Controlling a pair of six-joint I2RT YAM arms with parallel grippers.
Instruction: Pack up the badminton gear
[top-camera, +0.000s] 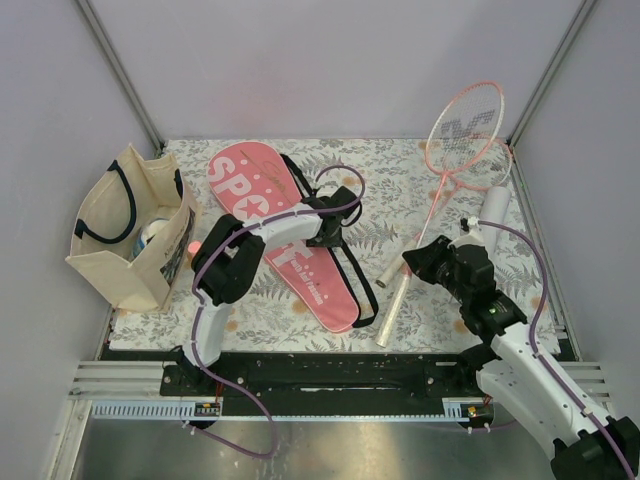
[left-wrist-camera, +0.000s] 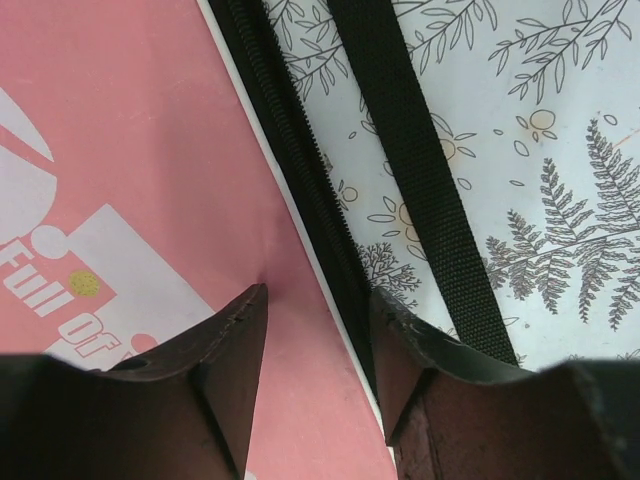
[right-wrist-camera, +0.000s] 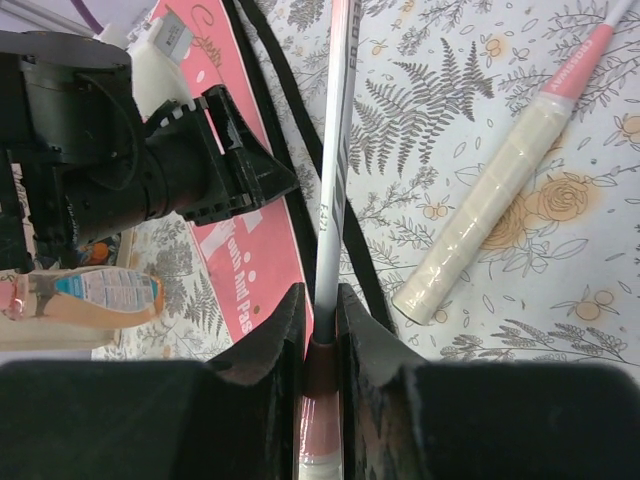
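- While the right pincer (right-wrist-camera: 320, 297) is clamping a light racket (right-wrist-camera: 335, 150) by its springy shaft, the left pincer (left-wrist-camera: 318, 295) is hovering half-wide.
- It is straddling the zip edge of the floppy cover (left-wrist-camera: 130, 130) on the table (left-wrist-camera: 570, 90).

Floral table (top-camera: 400, 185) — pink cover (top-camera: 250, 185), racket (right-wrist-camera: 490, 210), tote bag (top-camera: 110, 255).
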